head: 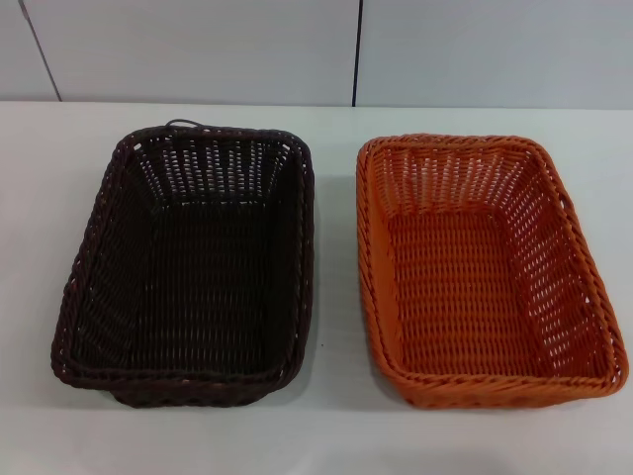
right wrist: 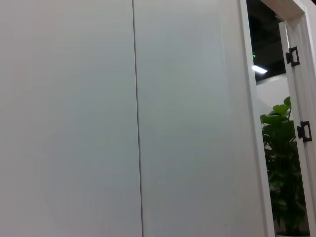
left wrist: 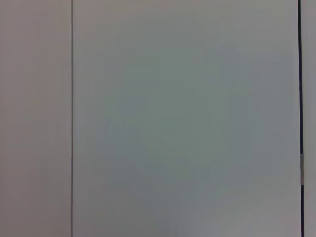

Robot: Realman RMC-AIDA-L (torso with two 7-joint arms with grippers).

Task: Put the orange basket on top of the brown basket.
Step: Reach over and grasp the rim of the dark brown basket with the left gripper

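- The brown basket (head: 188, 267) is seen in the head view standing upright on the white table (head: 336, 435), toward the robot's left.
- The orange basket (head: 485, 267) is seen on the same table toward the robot's right, also upright and open side up.
- The two baskets are set side by side with their long sides roughly parallel; a narrow strip of bare table is left between them, so they are near each other but not touching.
- Nothing is seen inside either basket; only the woven floors and the sloping open-weave walls are shown.
- A short dark loop is visible at the far rim of the brown basket; what it is cannot be told.
- Neither gripper is shown in any view, so the state of the jaws cannot be told, and the baskets cannot be placed relative to the jaws.
- In the left wrist view only a pale wall panel (left wrist: 187, 118) with thin vertical seams is shown.
- In the right wrist view a similar panel is shown, with a white door frame (right wrist: 294, 74) and a green potted plant (right wrist: 282, 163) beside it.
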